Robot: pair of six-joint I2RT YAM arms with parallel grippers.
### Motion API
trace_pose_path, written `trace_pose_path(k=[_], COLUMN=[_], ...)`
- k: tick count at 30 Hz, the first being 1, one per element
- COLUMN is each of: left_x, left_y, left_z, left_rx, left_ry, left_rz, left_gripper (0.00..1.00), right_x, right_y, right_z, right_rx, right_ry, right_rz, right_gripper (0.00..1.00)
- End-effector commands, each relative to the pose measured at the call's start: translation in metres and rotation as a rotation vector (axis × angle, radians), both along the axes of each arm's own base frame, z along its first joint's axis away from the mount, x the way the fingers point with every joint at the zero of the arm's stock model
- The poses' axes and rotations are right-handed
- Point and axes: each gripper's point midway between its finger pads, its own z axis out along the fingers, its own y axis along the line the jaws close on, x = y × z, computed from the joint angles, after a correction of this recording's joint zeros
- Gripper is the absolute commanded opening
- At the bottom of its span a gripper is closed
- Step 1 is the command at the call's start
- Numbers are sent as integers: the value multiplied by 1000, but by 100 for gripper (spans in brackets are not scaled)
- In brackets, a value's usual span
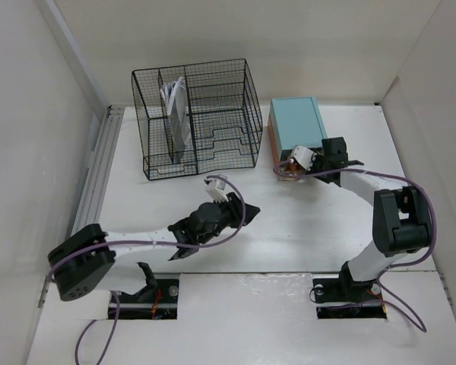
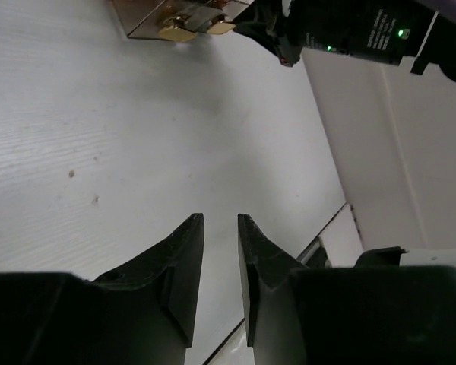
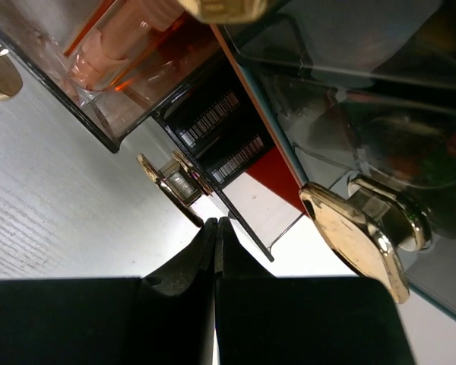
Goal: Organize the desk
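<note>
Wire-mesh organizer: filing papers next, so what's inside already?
In the wire-mesh organizer, white papers stand upright in a left compartment; the stepped right side looks bare. Anything behind the papers is covered.

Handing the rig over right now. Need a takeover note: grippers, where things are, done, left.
Grippers: left gripper open by a narrow gap, empty, over bare desk. The right gripper is shut, holding nothing, tips by a gold knob on the teal drawer box.
Things: teal drawer box back right; wire-mesh organizer to its left, papers standing in one slot.
Done: nothing loose visible on the desk.
Left: one clear drawer looks pulled out; probably push it shut.
</note>
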Motion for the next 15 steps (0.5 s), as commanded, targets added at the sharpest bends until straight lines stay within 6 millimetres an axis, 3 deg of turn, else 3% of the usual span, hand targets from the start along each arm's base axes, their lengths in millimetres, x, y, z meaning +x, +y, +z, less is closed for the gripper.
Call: trace_pose_path(k=[1,4,5,10,11,12,15], left_x=[10,20,26,44,54,57,70], left_y=[-31,-48,-56,-90,-94,-100,-111], left_z=[52,60,46,31,34,20,7], left_rx=[-234,-302,-291,-341,-354,-333,-289], left_ry=[-58,-43,-29,17,14,39,56], left_rz=[-106,-183,-223,-338,-328,-333,-317], left_gripper=[21,21,20,8,6,4,0], right_x=[12,14,13,16,16,16,17], right_y=[17,18,21,23,23,25,26], right_z=[13,15,14,17,17,17,18], right_rx=[27,12,6,10,10,4,21], right_ry=[-81,-94,-96,-117,-117,-118,-124], right_rz=[31,28,33,15,15,18,1], right_gripper=[0,0,0,0,0,0,0])
